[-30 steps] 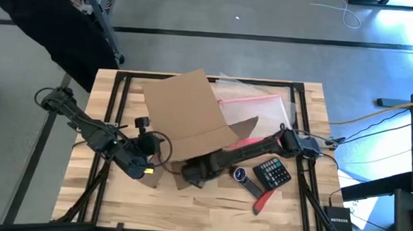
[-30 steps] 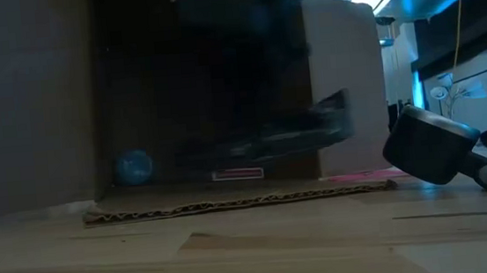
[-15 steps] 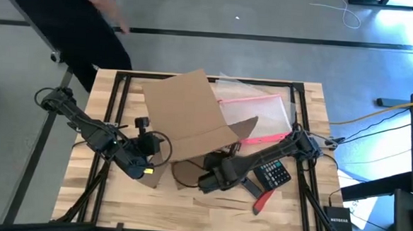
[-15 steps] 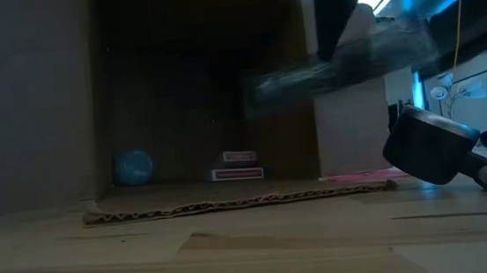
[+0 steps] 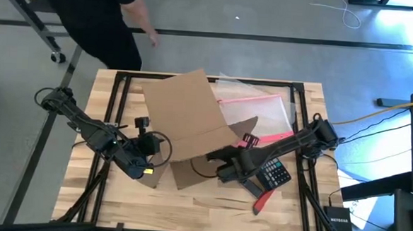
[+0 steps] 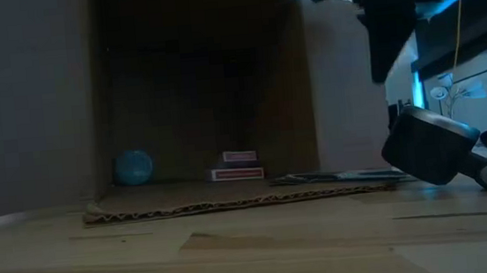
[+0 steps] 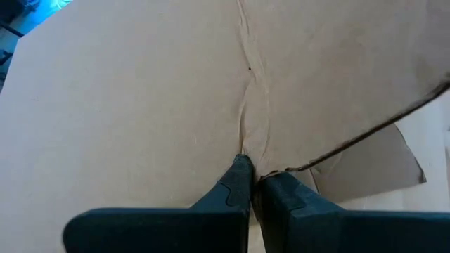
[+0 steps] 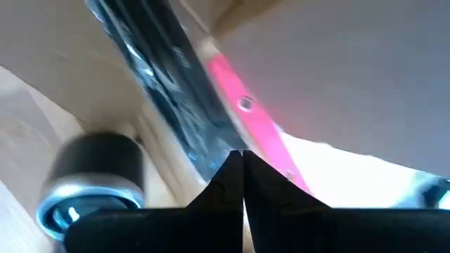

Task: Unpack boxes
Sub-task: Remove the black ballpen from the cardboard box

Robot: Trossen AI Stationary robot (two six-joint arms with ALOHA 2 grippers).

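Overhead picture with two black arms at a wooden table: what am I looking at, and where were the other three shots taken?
It's a two-armed robot. One camera looks down, one sits at table height, and one rides on each wrist. The plain brown cardboard box lies on its side; the low shot shows a blue ball inside. The left end effector is shut on the box's edge. The right end effector is shut near a clear plastic pouch with a pink zip edge; whether it holds anything is unclear. A black calculator lies nearby.
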